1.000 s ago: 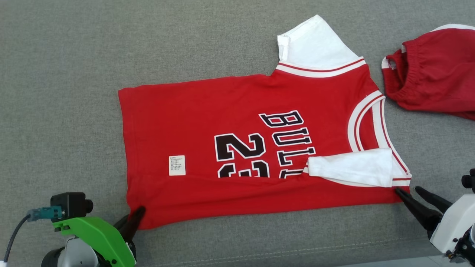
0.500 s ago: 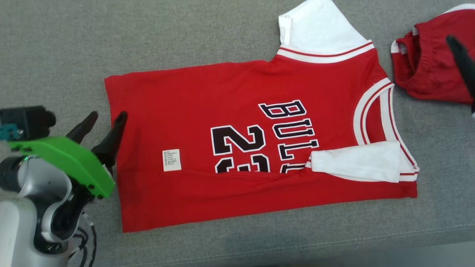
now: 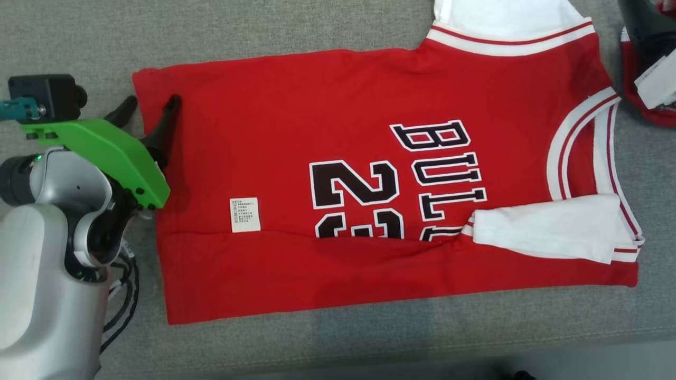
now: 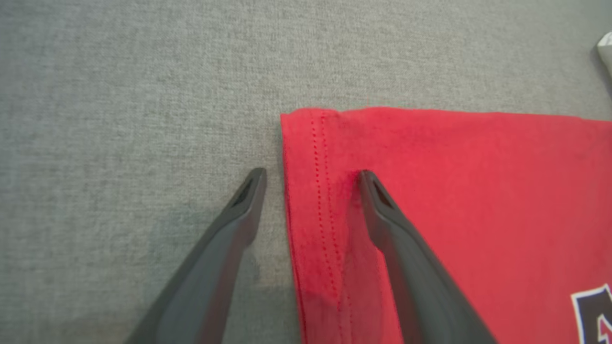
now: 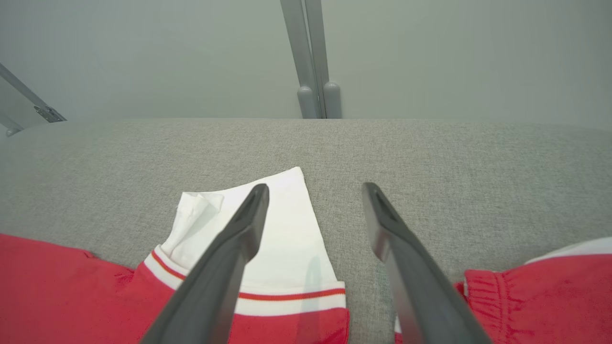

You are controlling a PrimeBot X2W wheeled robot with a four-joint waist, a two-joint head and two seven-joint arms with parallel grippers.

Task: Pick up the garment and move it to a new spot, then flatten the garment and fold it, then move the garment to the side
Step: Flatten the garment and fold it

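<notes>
The garment is a red jersey with black lettering, lying flat on the grey cushion, hem to the left. Its near long edge is folded up over the numbers, and the near white sleeve lies across the chest. My left gripper is open at the hem's far corner. In the left wrist view this gripper straddles the hem edge of the garment, one finger on red cloth, the other on the cushion. My right gripper is open above the far white sleeve, holding nothing.
Red shorts lie bunched just beyond the jersey's collar end, close to my right arm. The cushion's back edge meets a pale wall with a grey post. The cushion's front seam runs near the bottom.
The left gripper opened off the hem's near corner and moved to its far corner. The right gripper left the near shoulder corner for the far sleeve. The head camera shifted.
</notes>
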